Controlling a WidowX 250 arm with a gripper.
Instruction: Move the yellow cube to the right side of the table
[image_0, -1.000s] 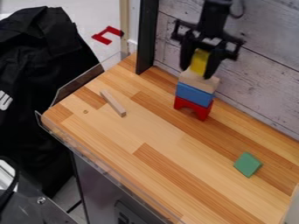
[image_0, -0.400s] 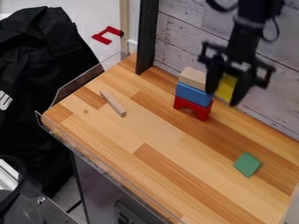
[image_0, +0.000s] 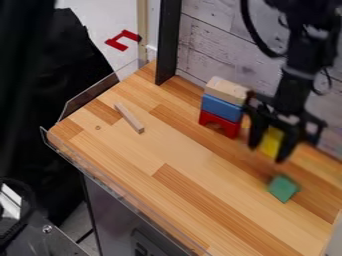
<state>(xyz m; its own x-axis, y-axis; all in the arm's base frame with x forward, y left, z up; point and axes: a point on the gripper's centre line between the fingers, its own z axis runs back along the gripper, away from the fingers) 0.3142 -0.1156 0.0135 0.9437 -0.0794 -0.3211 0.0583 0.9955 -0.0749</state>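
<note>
yellow cube (image_0: 271, 142) in claw (image_0: 267, 154), block stack (image_0: 222, 107) near, wall-side table edge (image_0: 319, 152) behind

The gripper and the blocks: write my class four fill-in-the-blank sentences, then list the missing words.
The gripper holds a cube coloured ____.
The stack has ____ blocks.
Its blue block rests directly on the ____ block.
The lone block nearest the gripper is coloured ____.

Missing words: yellow; three; red; green
</note>
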